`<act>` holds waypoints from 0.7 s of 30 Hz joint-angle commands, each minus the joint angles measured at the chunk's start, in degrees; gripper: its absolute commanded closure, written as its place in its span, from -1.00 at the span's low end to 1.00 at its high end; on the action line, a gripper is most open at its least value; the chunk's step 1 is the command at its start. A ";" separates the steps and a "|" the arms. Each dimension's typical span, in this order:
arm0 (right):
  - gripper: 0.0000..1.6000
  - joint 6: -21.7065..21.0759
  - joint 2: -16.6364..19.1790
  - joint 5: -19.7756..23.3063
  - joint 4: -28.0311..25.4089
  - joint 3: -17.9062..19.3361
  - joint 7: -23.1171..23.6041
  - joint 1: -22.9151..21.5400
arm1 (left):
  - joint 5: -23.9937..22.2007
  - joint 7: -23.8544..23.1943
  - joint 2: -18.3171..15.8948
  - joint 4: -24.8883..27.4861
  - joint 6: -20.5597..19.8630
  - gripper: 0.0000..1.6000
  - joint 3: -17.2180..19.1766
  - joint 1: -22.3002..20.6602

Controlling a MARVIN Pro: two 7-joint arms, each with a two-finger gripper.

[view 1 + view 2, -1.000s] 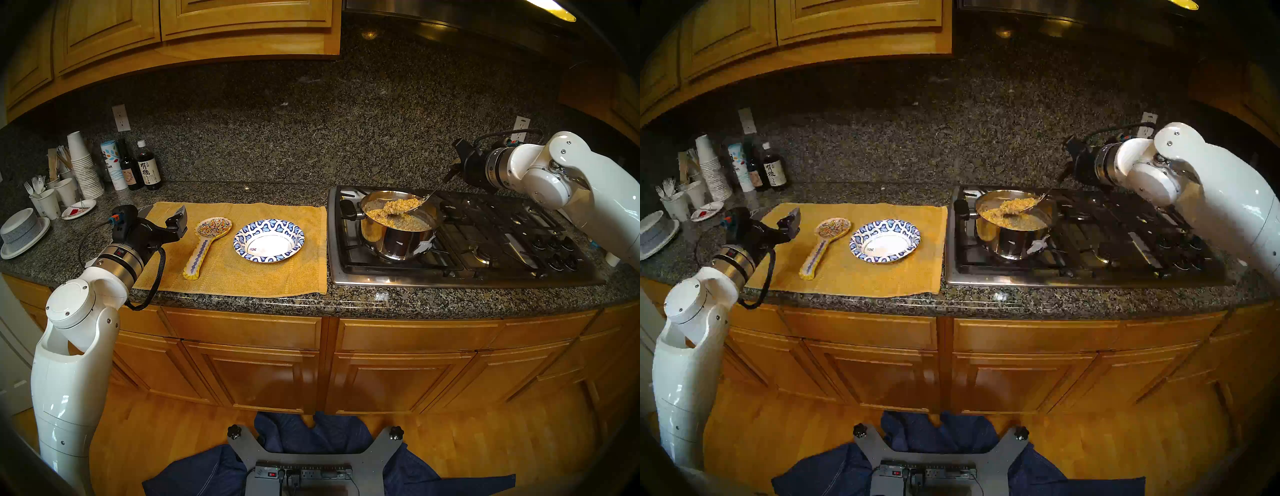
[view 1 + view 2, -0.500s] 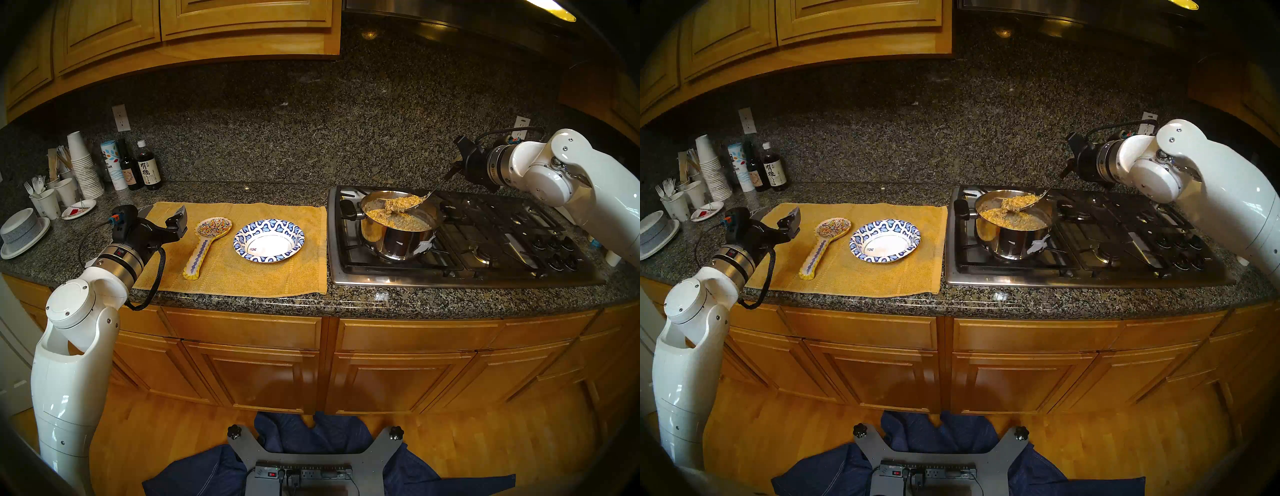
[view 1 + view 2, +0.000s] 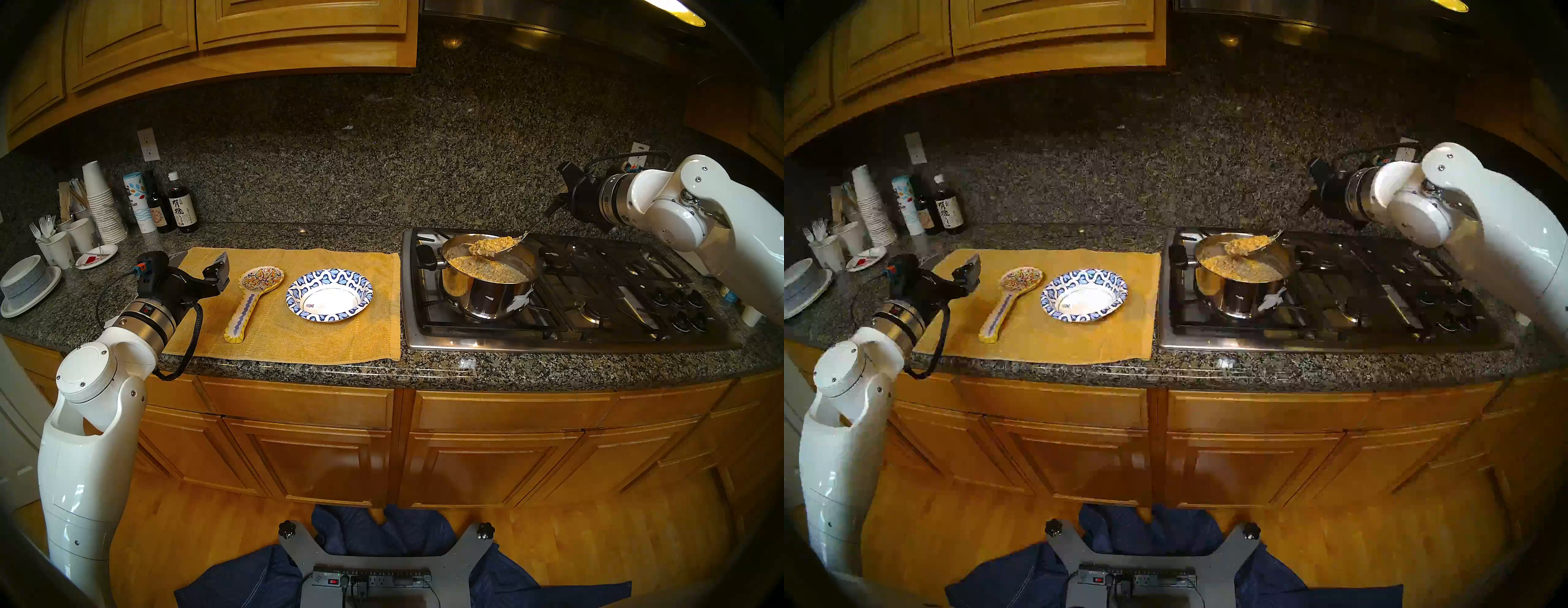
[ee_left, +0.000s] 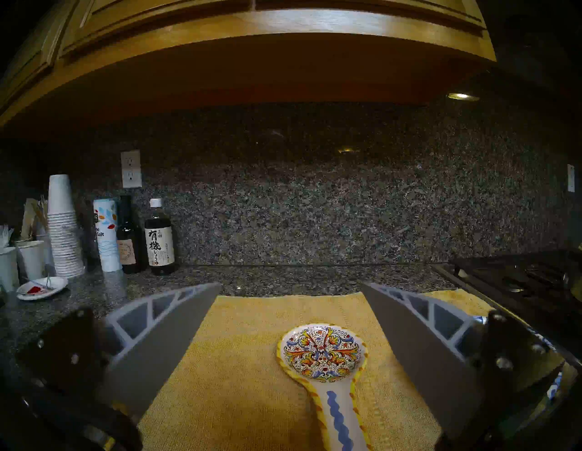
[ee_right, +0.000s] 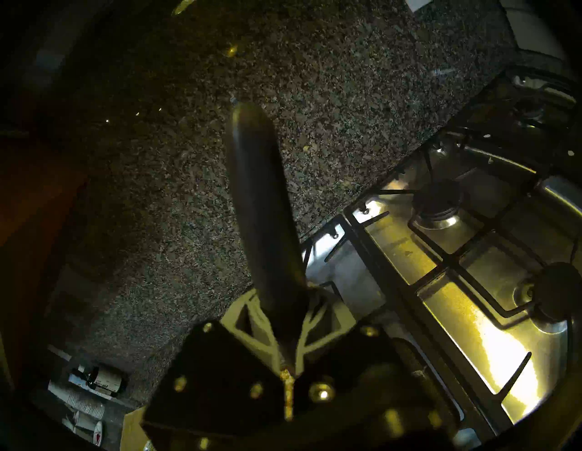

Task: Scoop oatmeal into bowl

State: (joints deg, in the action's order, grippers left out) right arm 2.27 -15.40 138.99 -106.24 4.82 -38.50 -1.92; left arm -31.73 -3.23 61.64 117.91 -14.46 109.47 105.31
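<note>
Gripping the dark handle of a metal spoon with the right hand, fingers pressed together around it in the right wrist view. Holding the spoon's loaded end just above the steel pot, clear of the porridge below. Carrying a heaped lump of the oatmeal in the spoon, with more oatmeal lying across the pot's bottom. Sitting on the front left burner of the gas stove, the pot, black side handle pointing away from the stove's middle toward the yellow cloth. Resting on that cloth just beside the stove, the bowl, blue-and-white rim up, white centre bare of any porridge. Lying on the cloth on the far side of the bowl from the stove, a painted spoon rest, apart from the bowl. Hovering over the cloth's outer edge, farther still from the stove, the left hand, both grey fingers spread wide apart and holding nothing. Standing at the counter end well apart from the stove, stacked paper cups, dark bottles and stacked grey-white bowls.
</note>
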 commanded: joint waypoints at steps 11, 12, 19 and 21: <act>1.00 0.87 0.60 0.43 -1.03 2.51 0.55 -2.64 | -0.15 -0.03 -0.21 1.47 0.71 -1.00 0.59 -1.17; 1.00 0.91 0.64 0.45 -1.02 2.49 0.57 -2.61 | -0.16 -0.03 -0.21 1.47 0.71 -1.00 0.59 -1.17; 1.00 1.26 0.84 0.59 -1.05 2.49 0.71 -2.56 | -0.16 -0.03 -0.22 1.47 0.71 -1.00 0.59 -1.17; 1.00 1.38 0.89 0.62 -1.05 2.49 0.84 -2.54 | -0.16 -0.03 -0.22 1.47 0.71 -1.00 0.59 -1.17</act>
State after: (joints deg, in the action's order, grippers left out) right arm 2.75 -14.81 139.69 -107.52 4.87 -38.49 -1.98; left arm -31.74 -3.23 61.63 117.91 -14.46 109.47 105.31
